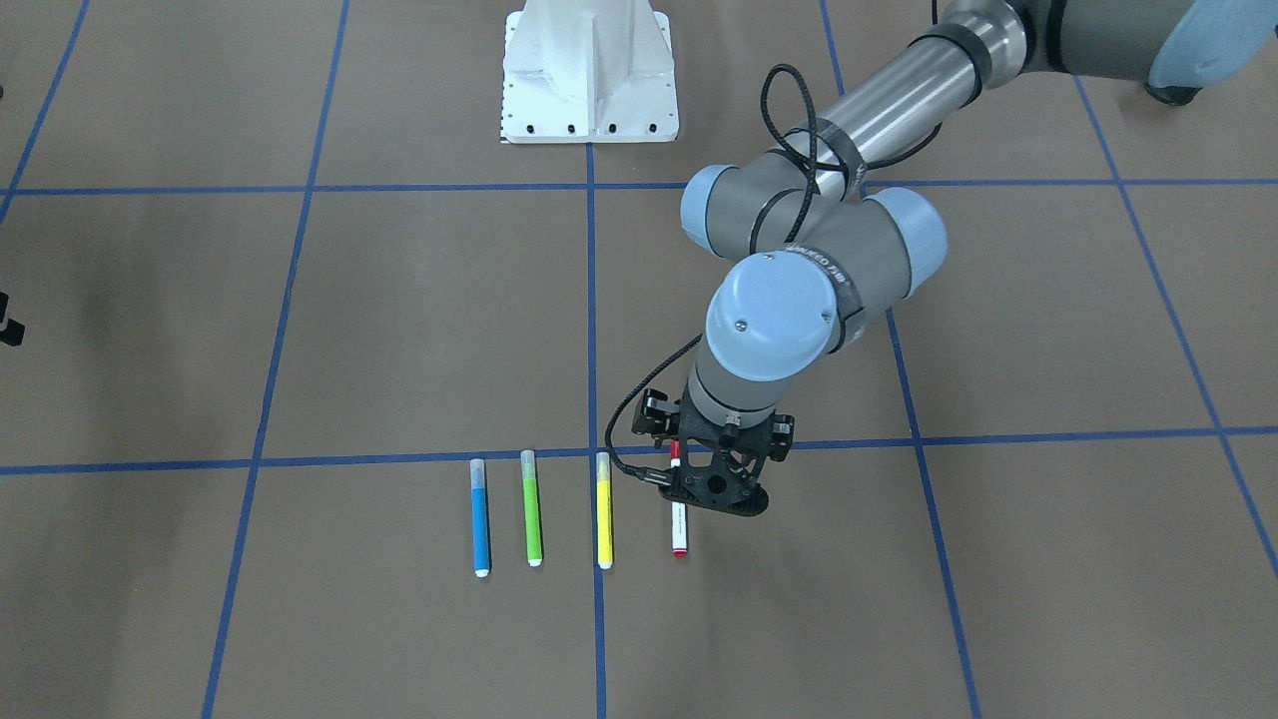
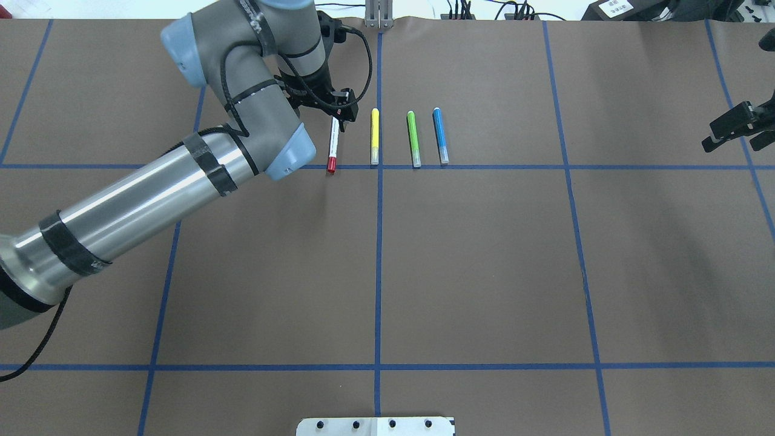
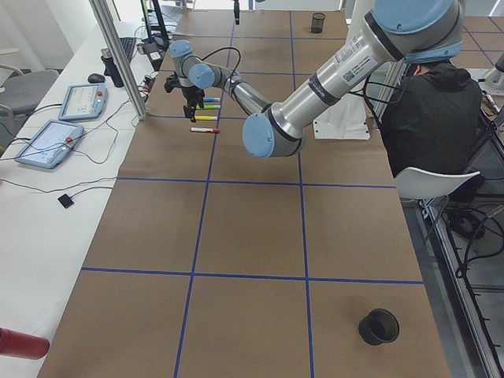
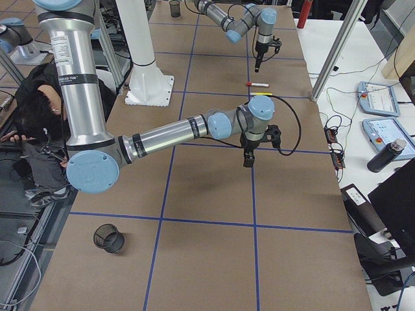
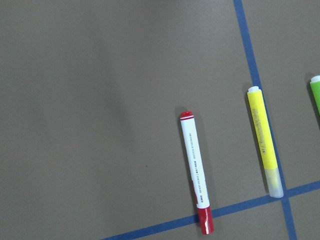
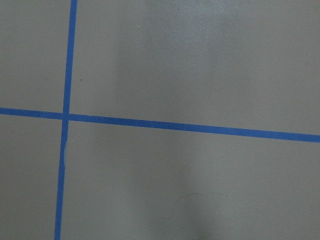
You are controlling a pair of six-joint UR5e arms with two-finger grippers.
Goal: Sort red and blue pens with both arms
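Note:
The red pen (image 2: 332,145), white-barrelled with a red cap, lies flat on the brown table, leftmost in a row of markers. It shows whole in the left wrist view (image 5: 196,170), with no finger around it. My left gripper (image 2: 341,118) hangs just above its far end, open and empty; the front-facing view has it (image 1: 714,491) over the pen (image 1: 679,527). The blue pen (image 2: 441,136) lies at the row's other end (image 1: 480,519). My right gripper (image 2: 735,130) hovers open and empty far off at the table's right edge.
A yellow marker (image 2: 375,136) and a green marker (image 2: 413,139) lie between the two pens. Black mesh cups stand at the table's ends (image 3: 379,326) (image 4: 109,238). The white robot base (image 1: 589,70) sits mid-table. A seated person (image 3: 433,102) is beside it.

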